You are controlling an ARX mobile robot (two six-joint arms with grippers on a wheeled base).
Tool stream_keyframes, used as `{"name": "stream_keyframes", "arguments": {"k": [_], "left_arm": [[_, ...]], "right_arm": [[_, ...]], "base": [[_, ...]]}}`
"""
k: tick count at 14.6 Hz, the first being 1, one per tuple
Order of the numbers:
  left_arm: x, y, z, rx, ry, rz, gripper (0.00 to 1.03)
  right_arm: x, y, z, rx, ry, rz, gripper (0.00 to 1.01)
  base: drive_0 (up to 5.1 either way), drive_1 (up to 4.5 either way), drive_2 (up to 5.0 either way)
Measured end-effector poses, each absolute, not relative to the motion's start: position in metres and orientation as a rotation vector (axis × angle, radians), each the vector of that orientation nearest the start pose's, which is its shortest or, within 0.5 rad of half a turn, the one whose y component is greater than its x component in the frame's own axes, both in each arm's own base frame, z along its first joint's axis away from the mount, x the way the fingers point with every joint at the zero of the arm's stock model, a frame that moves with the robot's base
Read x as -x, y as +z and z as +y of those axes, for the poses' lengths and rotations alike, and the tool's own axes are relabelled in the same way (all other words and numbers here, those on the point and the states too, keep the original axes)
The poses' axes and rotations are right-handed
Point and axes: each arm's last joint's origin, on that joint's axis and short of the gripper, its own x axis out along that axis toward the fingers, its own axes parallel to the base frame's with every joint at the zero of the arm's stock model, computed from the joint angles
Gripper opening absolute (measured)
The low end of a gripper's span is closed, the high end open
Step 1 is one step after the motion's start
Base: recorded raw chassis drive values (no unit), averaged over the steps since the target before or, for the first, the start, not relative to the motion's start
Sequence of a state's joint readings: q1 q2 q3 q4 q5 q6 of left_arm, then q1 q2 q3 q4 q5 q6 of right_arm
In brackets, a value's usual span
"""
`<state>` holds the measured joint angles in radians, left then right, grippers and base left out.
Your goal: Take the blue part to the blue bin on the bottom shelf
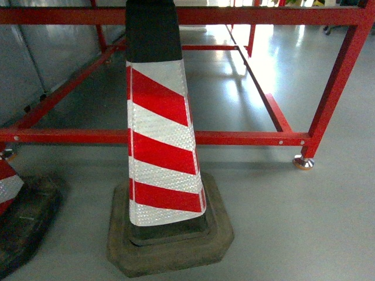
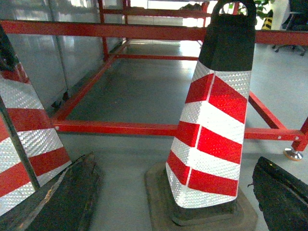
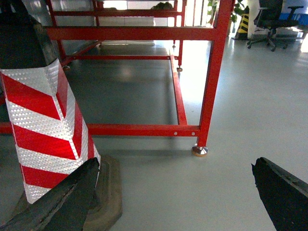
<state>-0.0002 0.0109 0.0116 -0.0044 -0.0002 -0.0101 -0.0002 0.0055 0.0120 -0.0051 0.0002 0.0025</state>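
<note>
Head view: a red-and-white striped cone (image 1: pixel 161 146) on a dark rubber base fills the middle, a second cone (image 1: pixel 9 187) clipped at left edge, red steel frame (image 1: pixel 246 138) w/ a levelling foot (image 1: pixel 303 162) behind, grey floor (image 1: pixel 304 222). No blue part, blue bin or bottom shelf anywhere, neither hand in shot. Left wrist view: left hand (image 2: pixel 168 197) fingers spread wide apart, nothing between them; cone just ahead between the fingers, other cone at far left. Right wrist view: right hand (image 3: pixel 175 197) likewise wide apart, holding nothing; cone at left, frame leg ahead, office chair (image 3: pixel 272 19) far back. Which way the part lies from either hand, which arm is nearer, its long axis & heading: can't tell, it's not visible. Judgement: task barely begun; robot prob. needs to reach the shelf and find the part first.
</note>
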Motion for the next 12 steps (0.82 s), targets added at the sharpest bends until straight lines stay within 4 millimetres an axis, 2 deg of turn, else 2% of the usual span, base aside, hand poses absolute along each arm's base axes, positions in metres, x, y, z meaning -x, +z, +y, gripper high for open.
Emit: {"name": "stream_keyframes", "arguments": {"k": [12], "left_arm": [[-0.0977, 0.1662, 0.0, 0.01, 0.0, 0.004, 0.98]], "right_arm": [[-0.0973, 0.1667, 0.0, -0.004, -0.001, -0.002, 0.98]], "base": [[0.0, 0.0, 0.0]]}}
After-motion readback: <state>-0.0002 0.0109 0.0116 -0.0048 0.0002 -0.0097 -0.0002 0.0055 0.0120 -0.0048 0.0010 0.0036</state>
